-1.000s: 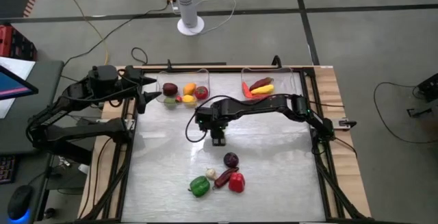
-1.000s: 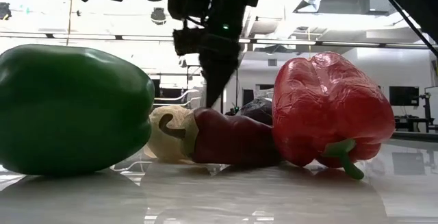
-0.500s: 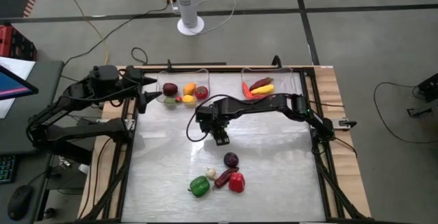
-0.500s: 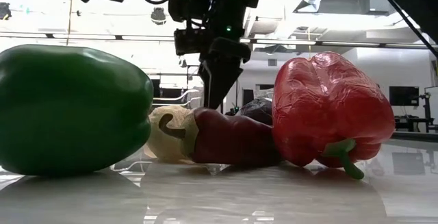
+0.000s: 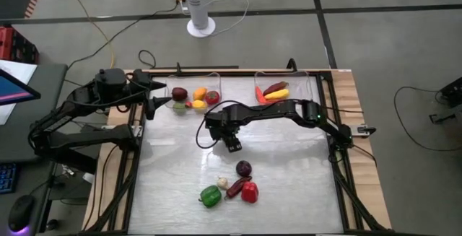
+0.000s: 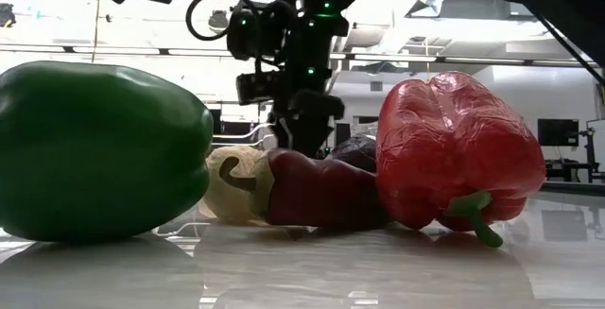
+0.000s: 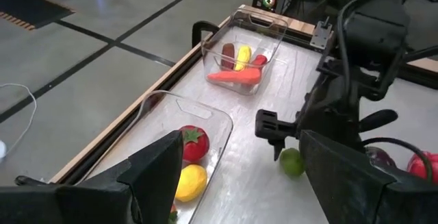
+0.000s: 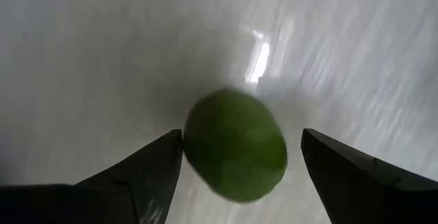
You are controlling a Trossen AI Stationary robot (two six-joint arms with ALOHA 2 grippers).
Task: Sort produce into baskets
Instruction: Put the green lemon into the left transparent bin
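Observation:
A green lime [image 8: 235, 145] lies on the table's middle; it also shows in the left wrist view [image 7: 291, 162]. My right gripper [image 8: 243, 131] is open just above it, pointing down, one finger on each side, with gaps showing. In the high view the right gripper [image 5: 232, 146] hides the lime. My left gripper [image 5: 160, 100] is open and empty beside the left basket [image 5: 217, 84], which holds several round pieces. The right basket [image 5: 309, 84] holds a red, a yellow and a dark long piece.
Near the table's front lie a green pepper [image 5: 210, 195], a red pepper [image 5: 250, 192], a dark red chilli [image 5: 237, 186], a white garlic bulb [image 5: 222, 182] and a dark purple round piece [image 5: 244, 168]. They fill the low view's foreground.
My right gripper has gone down toward the table over the lime and has turned about its wrist. My left arm has kept still.

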